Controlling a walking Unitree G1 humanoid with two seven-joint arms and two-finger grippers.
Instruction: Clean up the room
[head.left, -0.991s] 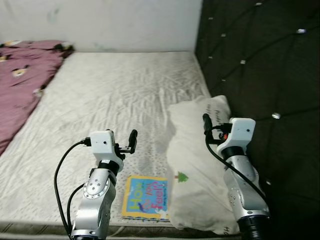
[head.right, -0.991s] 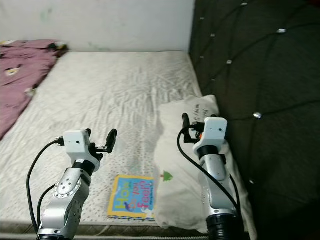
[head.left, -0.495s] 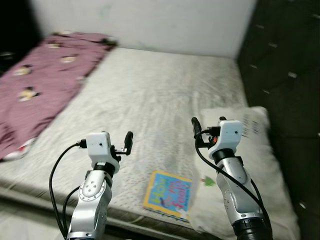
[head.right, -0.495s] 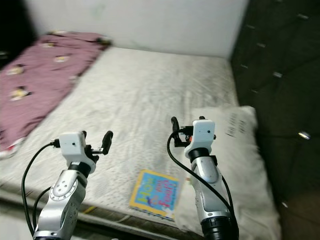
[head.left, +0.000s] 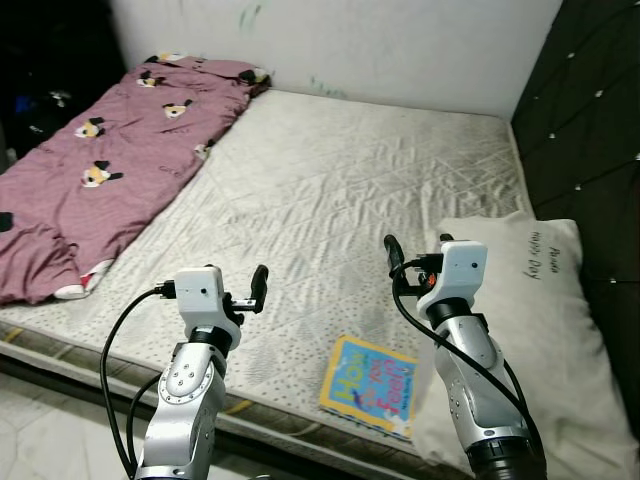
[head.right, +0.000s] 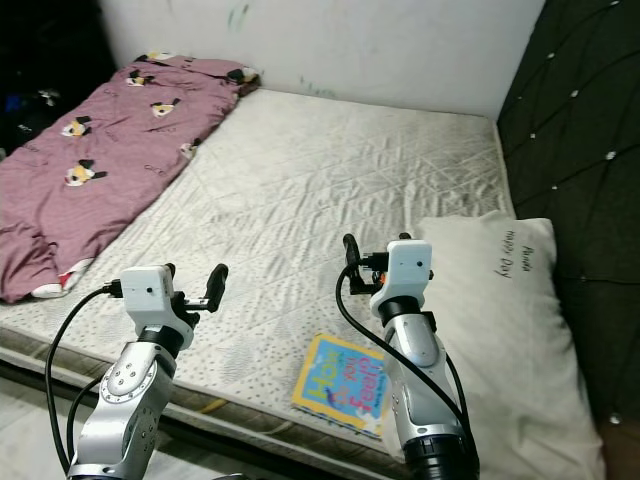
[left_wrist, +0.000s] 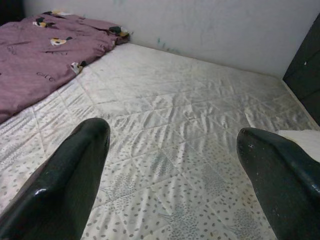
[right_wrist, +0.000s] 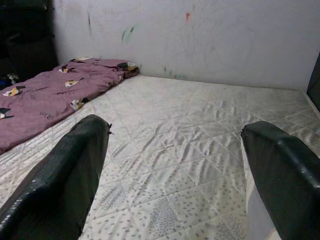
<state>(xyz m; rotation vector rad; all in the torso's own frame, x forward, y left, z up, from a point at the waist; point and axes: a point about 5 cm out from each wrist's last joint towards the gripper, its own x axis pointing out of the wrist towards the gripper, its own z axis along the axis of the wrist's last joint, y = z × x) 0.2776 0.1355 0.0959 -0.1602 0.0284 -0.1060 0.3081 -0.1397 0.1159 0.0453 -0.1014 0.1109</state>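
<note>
Quilted white mattress: picture book at its near edge, pillow beside; our left gripper and right gripper hover above, fingers spread, empty.

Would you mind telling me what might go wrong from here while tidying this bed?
The book lies at the mattress edge, so a nudge might push it off. It sits against the pillow, which may crowd a grasp. The blanket is bulky for either open end effector.

Colourful book flat beside pillow
</note>
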